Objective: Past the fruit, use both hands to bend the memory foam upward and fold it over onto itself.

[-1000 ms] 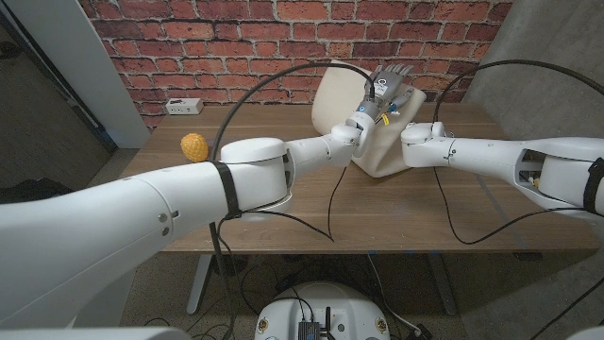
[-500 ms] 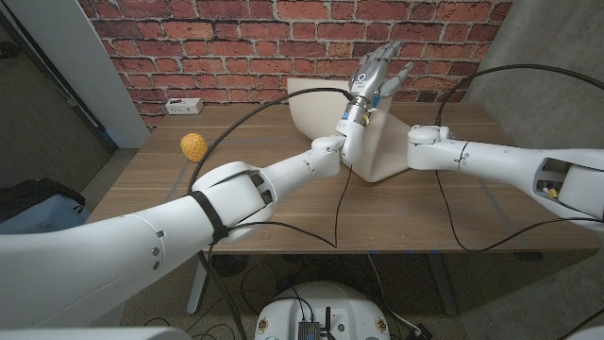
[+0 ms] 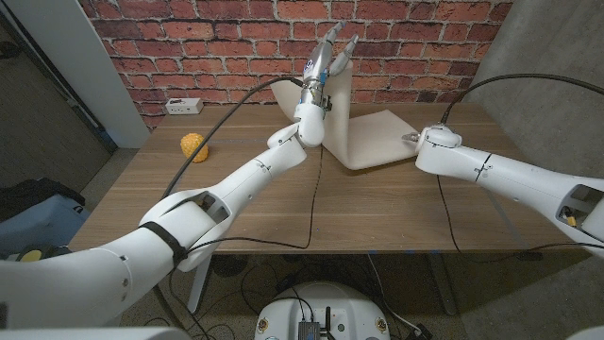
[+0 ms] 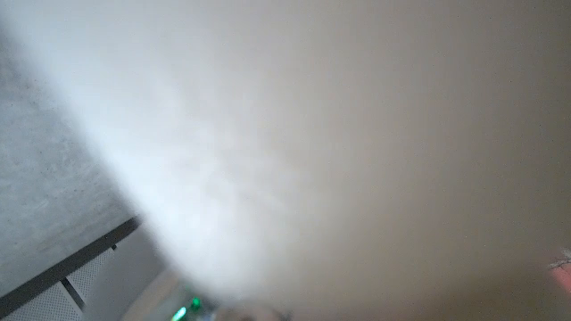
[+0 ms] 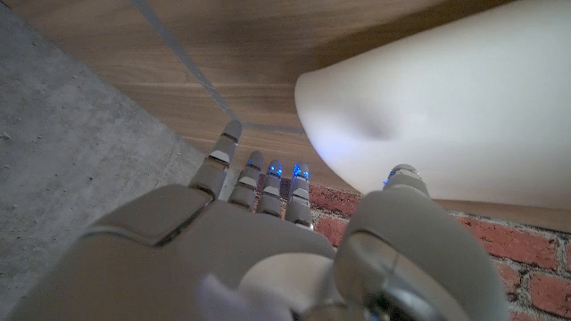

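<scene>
1. Fingers (image 3: pixel 332 42) of the left hand (image 3: pixel 319 71) are reaching upward against the foam (image 3: pixel 368 132), propping its raised half on edge; whether they are pinching it I cannot tell.
2. Right hand (image 5: pixel 259 241) is hanging with fingers loosely spread, gripping nothing, just beside the foam's flat half, probably ready to steady it.
3. Foam is sitting on the table (image 3: pixel 377 208) in an L, well apart from the fruit (image 3: pixel 194 147), half folded.

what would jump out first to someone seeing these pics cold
The cream memory foam at the table's far middle, bent so one half stands upright against the brick wall. The left hand reaches high along that raised flap. A small yellow fruit sits alone to the far left.
</scene>
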